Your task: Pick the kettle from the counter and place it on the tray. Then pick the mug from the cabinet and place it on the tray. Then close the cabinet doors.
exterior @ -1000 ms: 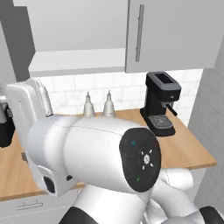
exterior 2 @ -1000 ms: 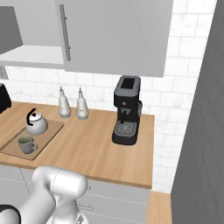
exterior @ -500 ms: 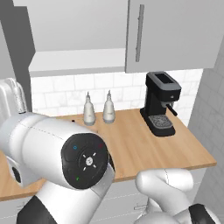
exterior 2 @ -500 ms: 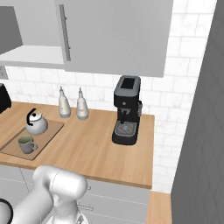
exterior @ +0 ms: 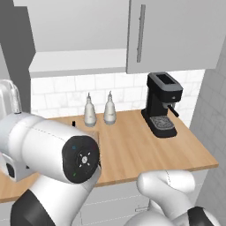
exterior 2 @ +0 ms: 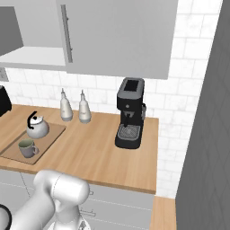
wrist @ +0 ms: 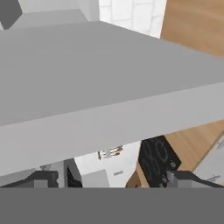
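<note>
Kettle [exterior 2: 37,128] and mug [exterior 2: 28,148] both sit on the tray [exterior 2: 50,137] at 9 o'clock in the right base view, kettle at the tray's far end, mug at the near end, apart from each other, so we read both placements as done and only the doors left. Tray lies on the counter [exterior 2: 99,152] with bare wood between it and the coffee machine [exterior 2: 130,113] between 2 and 3 o'clock of it; two bottles [exterior 2: 74,106] stand at the backsplash just past the tray. Cabinet [exterior: 75,62] in the left base view: right door [exterior: 172,31] is shut flat, its bar handle [exterior: 141,33] near the inner edge; the bay left of it is open with the shelf showing. In the hand view a big flat grey panel [wrist: 100,87], likely the open left door, crosses the frame close in front of our gripper [wrist: 113,179]; its long edge runs from 8 to 3 o'clock, counter wood beyond it. Fingers [wrist: 186,178] are spread wide with nothing between them, which suits a flat push on the panel, no grasp needed. Room to move: clear air under the panel edge, shelf lip and the shut door's edge are what the swing must meet cleanly. Risk we see is the arm body crowding the counter front at 7 o'clock in the left base view.
</note>
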